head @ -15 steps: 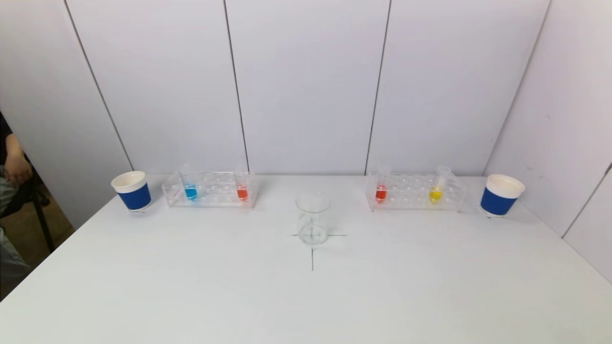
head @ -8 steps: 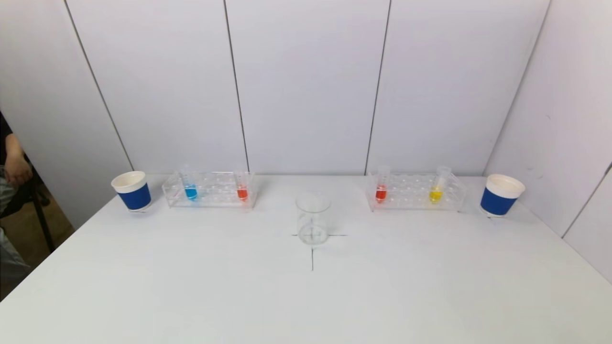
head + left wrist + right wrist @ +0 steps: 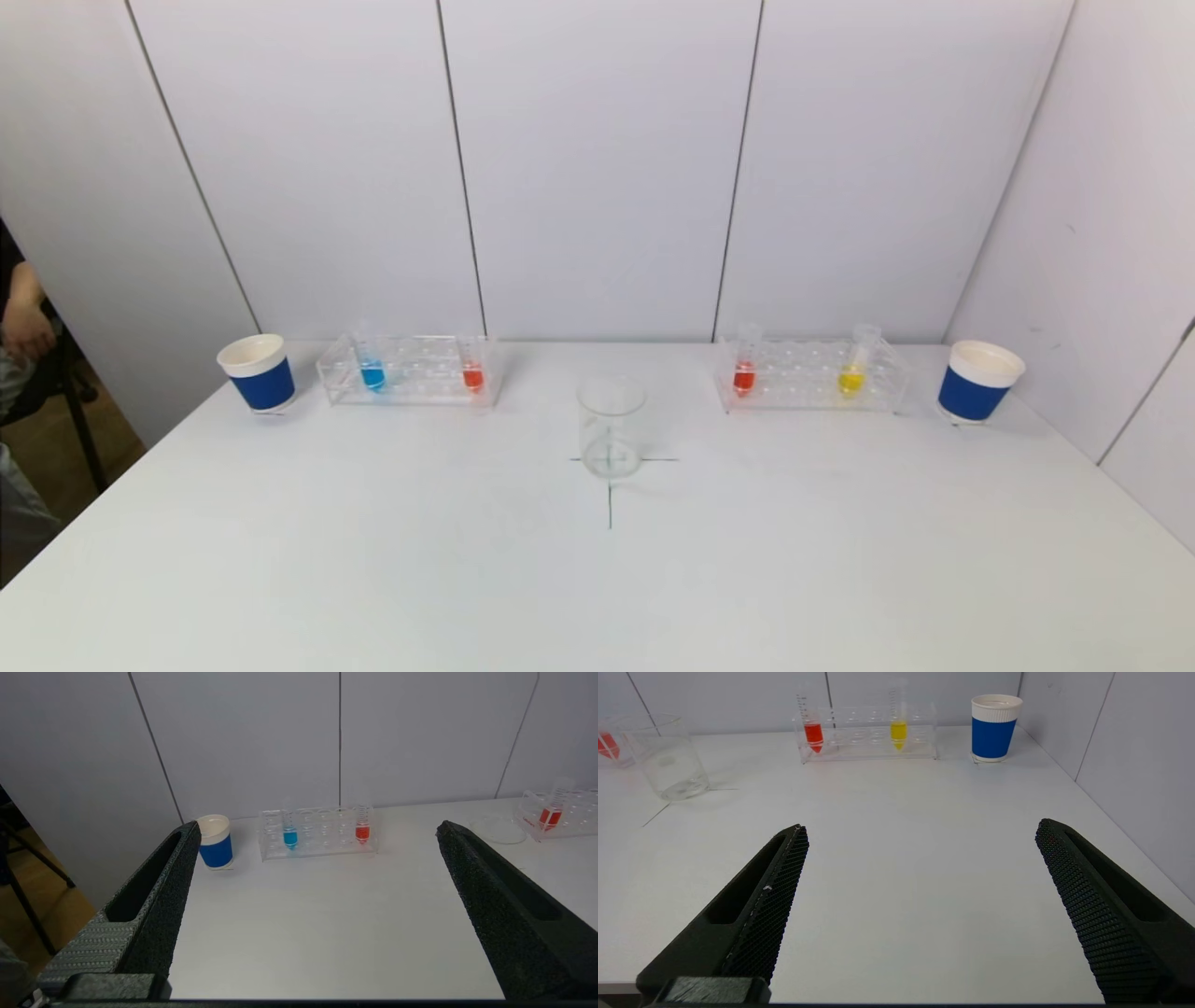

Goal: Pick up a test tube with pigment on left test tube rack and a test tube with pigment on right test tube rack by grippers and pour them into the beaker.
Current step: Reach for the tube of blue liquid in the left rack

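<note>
The clear left rack [image 3: 411,383] holds a blue-pigment tube [image 3: 372,371] and an orange-red tube [image 3: 472,373]; both show in the left wrist view, blue [image 3: 289,835] and red [image 3: 362,830]. The clear right rack [image 3: 810,387] holds a red tube [image 3: 743,373] and a yellow tube [image 3: 850,378], also in the right wrist view [image 3: 813,731] [image 3: 898,732]. The empty glass beaker [image 3: 611,427] stands on a cross mark at the table's middle. My left gripper [image 3: 317,828] and right gripper [image 3: 922,828] are open and empty, well short of the racks, and neither shows in the head view.
A blue-banded paper cup [image 3: 257,373] stands left of the left rack and another [image 3: 978,381] right of the right rack. White wall panels close the back and right. A person's arm [image 3: 23,322] shows past the table's left edge.
</note>
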`<state>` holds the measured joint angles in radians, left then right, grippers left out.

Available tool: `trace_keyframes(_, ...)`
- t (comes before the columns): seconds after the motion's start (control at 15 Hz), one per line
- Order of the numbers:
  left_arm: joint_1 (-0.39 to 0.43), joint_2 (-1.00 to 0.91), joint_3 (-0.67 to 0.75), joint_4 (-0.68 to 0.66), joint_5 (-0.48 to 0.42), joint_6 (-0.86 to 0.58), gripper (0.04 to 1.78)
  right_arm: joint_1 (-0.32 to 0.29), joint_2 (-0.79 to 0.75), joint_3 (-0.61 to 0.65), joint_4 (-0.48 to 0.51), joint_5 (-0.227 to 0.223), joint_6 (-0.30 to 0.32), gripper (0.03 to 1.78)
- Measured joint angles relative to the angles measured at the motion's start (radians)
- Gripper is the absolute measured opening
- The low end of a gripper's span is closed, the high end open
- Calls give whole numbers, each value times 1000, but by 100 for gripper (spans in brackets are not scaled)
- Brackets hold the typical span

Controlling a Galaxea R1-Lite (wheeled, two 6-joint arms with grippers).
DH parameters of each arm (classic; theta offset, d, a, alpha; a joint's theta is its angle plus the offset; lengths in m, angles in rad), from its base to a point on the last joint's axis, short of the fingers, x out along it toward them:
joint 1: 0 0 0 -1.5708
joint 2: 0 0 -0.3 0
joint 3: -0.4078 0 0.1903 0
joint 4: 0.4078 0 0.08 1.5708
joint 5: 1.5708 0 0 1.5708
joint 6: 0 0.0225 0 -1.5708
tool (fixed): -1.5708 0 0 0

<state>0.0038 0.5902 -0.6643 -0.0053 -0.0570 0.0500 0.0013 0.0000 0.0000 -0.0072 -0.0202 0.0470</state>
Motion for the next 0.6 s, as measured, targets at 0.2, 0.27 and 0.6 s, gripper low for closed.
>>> trace_keyframes(0.2, 1, 124, -25, -80, 4, 1, 176, 0, 0, 0, 0, 0, 0, 177)
trace_keyframes(0.27, 2, 163, -25, -115, 4, 1, 176, 0, 0, 0, 0, 0, 0, 177)
trace_keyframes(0.6, 5, 360, 46, -320, 2, 1, 176, 0, 0, 0, 0, 0, 0, 177)
